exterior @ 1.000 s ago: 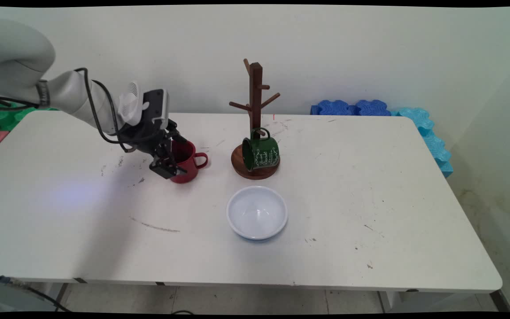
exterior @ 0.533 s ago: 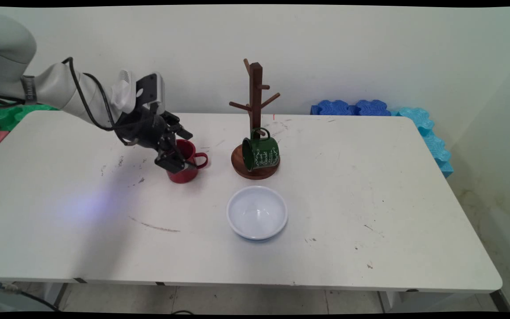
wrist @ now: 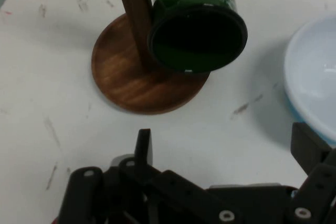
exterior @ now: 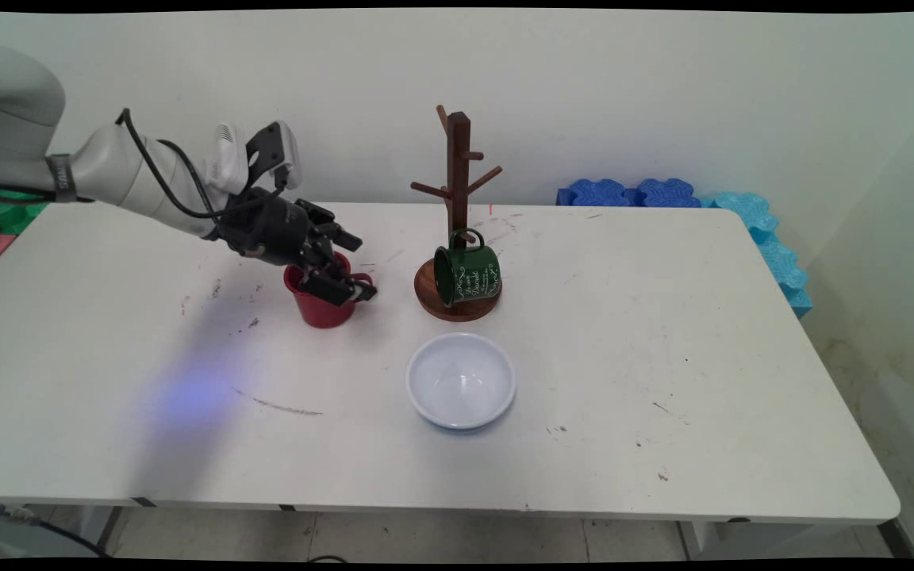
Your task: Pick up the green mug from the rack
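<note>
- Gripper (exterior: 350,270) hovers over the red mug (exterior: 320,305), its fingers spread apart with nothing between them; in the hand view one finger (wrist: 143,148) shows at left and the other at right.
- Red mug stands upright on the white table (exterior: 663,341), at about 9 o'clock from the wooden mug tree (exterior: 458,222).
- Green mug (exterior: 469,274) hangs by its handle from a low peg of the tree, mouth toward the gripper.
- White bowl (exterior: 461,381) sits at 6 o'clock from the tree.
</note>
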Motion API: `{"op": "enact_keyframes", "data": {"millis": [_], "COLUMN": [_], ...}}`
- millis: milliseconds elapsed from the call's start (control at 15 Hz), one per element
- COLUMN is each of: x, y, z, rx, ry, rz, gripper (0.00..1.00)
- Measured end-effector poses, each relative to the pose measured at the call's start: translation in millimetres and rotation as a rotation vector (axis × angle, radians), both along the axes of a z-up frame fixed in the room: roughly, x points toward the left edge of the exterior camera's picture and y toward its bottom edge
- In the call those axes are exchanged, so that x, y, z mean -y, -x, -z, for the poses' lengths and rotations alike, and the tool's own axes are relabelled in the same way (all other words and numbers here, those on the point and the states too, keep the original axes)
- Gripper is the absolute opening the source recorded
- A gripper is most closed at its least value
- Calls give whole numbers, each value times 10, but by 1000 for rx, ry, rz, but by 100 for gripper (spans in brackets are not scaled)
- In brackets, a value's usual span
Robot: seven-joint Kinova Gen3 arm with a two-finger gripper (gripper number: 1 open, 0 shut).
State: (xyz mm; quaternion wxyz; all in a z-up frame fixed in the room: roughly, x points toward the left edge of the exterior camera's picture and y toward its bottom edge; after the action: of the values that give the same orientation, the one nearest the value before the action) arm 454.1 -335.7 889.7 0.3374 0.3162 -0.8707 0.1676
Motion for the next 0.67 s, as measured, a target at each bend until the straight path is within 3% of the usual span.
{"op": "enact_keyframes", "data": {"millis": [667], "x": [104], "y": [105], "z": [381], "rx": [-210], "ry": [-37], "rz": [-124], "gripper": [100]}}
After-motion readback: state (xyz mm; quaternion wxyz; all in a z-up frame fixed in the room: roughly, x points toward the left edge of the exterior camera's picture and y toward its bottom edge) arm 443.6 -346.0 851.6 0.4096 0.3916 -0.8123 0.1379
